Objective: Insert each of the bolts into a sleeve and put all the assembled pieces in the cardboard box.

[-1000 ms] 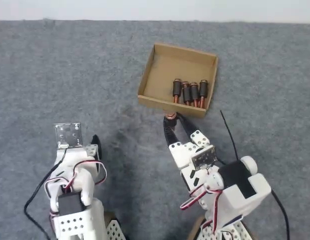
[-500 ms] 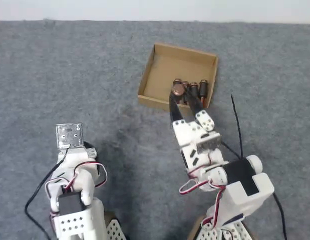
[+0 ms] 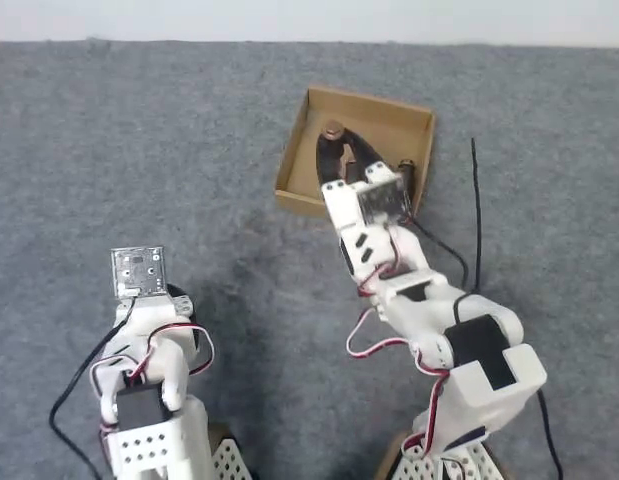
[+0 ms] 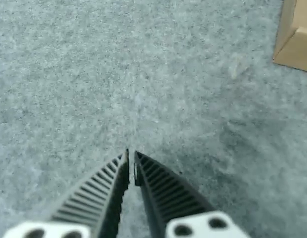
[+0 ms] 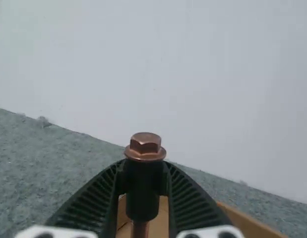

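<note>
One sleeved bolt sits pinched in right gripper over cardboard box — left gripper rests pressed together, near left.

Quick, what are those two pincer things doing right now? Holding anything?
Left tool: closed, holding nothing.
Right tool: closed on a sleeved bolt, above the cardboard box.

Sleeved bolt (copper head up) above cardboard box.

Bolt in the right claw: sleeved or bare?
Sleeved. The bolt sits in a black sleeve, copper head showing, clamped in the right claw.
</note>
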Controlling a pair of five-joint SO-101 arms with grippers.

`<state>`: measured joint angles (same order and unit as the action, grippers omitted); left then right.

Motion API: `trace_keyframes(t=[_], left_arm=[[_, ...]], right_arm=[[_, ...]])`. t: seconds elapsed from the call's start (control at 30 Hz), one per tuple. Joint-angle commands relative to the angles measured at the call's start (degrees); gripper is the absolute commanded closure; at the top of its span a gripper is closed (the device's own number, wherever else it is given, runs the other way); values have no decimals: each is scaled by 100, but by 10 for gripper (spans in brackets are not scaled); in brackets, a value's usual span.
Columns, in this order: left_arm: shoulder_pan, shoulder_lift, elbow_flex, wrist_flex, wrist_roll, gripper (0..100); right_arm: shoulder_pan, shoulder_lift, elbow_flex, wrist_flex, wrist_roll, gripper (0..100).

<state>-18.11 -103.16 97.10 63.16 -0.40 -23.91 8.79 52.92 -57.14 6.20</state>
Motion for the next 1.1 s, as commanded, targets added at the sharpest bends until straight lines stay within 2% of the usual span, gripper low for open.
trace_keyframes(t=[0.0,0.13,0.3,0.43,0.67,0.93,1.07], left_arm=[[26,-97,-57,0,-44,989],[26,-97,-57,-9,-44,989],[35,-97,-57,-9,-44,989],[35,-97,-57,-9,-44,989],[35,-97,-57,-9,-44,989],[35,-97,-57,-9,-44,989],[35,-97,-57,-9,-44,989]], right_arm=[[207,-347,-888,963,44,991],[435,-277,-1758,2448,9,991],[426,-277,-2752,4268,-1055,991],[286,-268,-3516,5631,-1240,991],[57,374,-4360,6484,-1231,991],[101,1455,-6022,8629,-1275,990],[110,1947,-6725,9376,-1459,988]])
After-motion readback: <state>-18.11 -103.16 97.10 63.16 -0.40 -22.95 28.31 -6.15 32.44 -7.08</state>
